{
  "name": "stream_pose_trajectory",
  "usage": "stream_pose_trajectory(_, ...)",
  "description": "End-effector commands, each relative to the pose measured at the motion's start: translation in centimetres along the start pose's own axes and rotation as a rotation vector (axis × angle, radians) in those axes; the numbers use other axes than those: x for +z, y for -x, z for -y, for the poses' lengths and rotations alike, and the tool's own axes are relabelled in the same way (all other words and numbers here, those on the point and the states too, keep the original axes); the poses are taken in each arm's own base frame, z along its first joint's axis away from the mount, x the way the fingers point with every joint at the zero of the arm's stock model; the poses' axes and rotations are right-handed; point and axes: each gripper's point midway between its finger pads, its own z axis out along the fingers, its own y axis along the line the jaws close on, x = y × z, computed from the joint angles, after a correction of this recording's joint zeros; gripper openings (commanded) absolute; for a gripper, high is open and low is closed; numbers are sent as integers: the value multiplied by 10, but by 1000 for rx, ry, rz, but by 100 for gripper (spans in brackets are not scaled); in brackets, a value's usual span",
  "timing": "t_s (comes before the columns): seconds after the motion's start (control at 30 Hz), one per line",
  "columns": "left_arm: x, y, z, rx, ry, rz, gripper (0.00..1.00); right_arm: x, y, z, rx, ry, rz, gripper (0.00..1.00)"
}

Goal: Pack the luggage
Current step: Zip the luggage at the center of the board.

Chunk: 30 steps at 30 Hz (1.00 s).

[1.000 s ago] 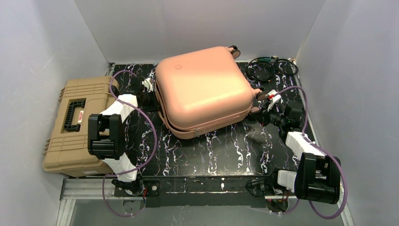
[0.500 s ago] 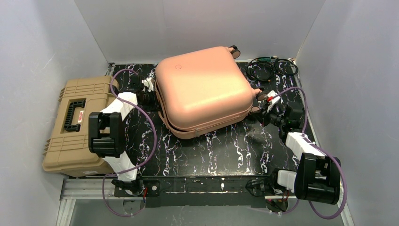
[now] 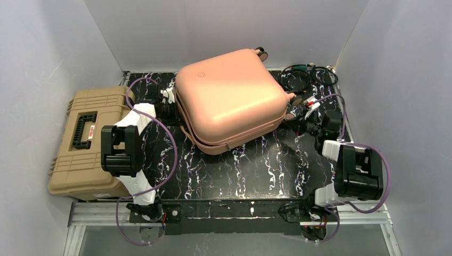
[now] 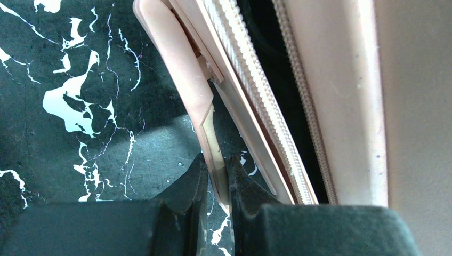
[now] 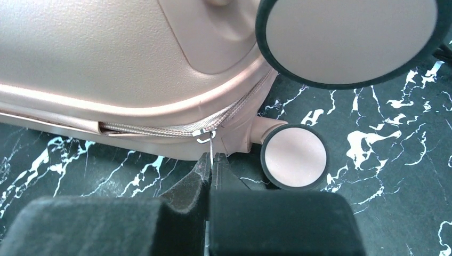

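Observation:
The peach-pink luggage [image 3: 229, 98] lies flat on the black marbled table [image 3: 240, 176], lid down, wheels toward the back right. My left gripper [image 3: 173, 111] is at its left side. In the left wrist view this gripper [image 4: 216, 162] is shut on the thin peach side handle [image 4: 181, 69]. Beside the handle the zipper teeth [image 4: 234, 58] stand apart over a dark gap. My right gripper [image 3: 295, 118] is at the luggage's right corner. In the right wrist view that gripper [image 5: 211, 159] is shut on the metal zipper pull [image 5: 209, 137], just left of a small wheel [image 5: 294, 157].
A tan ribbed toolbox [image 3: 85, 141] with a black handle stands at the table's left edge, close behind my left arm. Coiled black cables [image 3: 304, 77] lie at the back right corner. Grey walls close in the left, back and right sides.
My right arm has moved toward the back with the zipper pull. The luggage's right corner has swung a little toward the back wall. The left gripper stays put.

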Motion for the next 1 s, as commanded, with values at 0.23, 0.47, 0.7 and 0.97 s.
stream_pose_trajectory(0.23, -26, 30, -40, 115, 67, 115, 0, -40, 55, 66, -100, -358, 191, 1)
stream_pose_trajectory(0.47, -35, 39, -63, 126, 98, 130, 0, -35, 36, -4, -205, -24, 105, 1)
stream_pose_trajectory(0.7, -43, 62, -45, 109, 16, 159, 28, -39, -3, -23, -266, 46, -10, 1)
stream_pose_trajectory(0.97, -149, 117, 24, 186, -92, 429, 72, -25, -9, -13, -131, 52, 3, 1)
